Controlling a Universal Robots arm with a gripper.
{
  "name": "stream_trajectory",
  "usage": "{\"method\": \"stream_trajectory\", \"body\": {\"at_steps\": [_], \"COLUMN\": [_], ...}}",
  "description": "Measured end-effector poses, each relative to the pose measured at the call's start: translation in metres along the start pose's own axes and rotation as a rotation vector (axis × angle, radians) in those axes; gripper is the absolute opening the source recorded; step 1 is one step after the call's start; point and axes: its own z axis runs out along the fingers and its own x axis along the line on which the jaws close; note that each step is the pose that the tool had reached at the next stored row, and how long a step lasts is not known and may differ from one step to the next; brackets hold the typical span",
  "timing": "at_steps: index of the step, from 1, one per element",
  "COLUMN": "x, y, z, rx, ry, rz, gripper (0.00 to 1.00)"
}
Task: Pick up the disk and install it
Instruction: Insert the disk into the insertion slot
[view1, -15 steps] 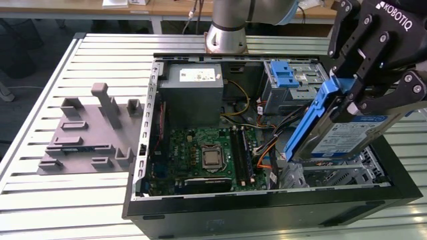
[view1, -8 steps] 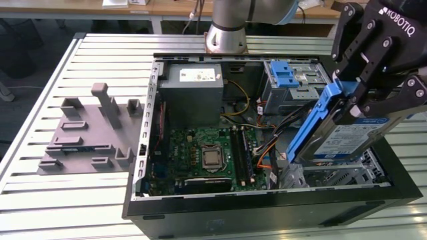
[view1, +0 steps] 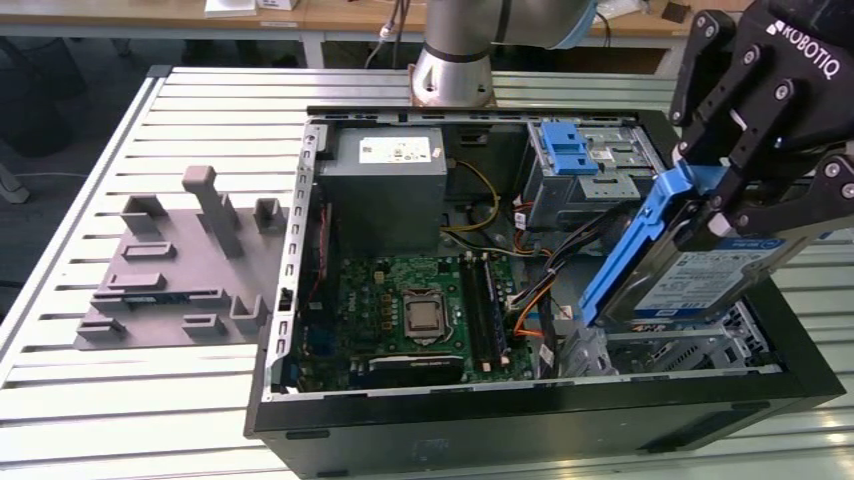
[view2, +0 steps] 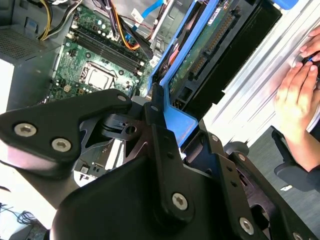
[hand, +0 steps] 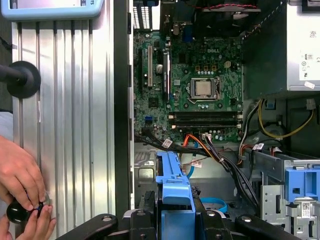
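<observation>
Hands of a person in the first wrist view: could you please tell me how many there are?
2. One hand lies on the ribbed table; the other hand meets it at a small black object. Parts lie beyond the picture's edge.

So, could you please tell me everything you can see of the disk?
The disk is a flat silver metal drive with a blue-and-white label and a blue plastic frame along its edges. The gripper is shut on its upper end, holding it tilted above the open computer case.
</observation>
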Motion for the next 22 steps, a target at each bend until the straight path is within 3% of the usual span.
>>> {"method": "stream_trajectory", "body": {"at_steps": [22], "x": [-0.0057], "y": [-0.0167], "z": [0.0114], "rx": [-0.0006], "ry": [0.0001], "rz": [-0.023], "gripper": [0.36]}}
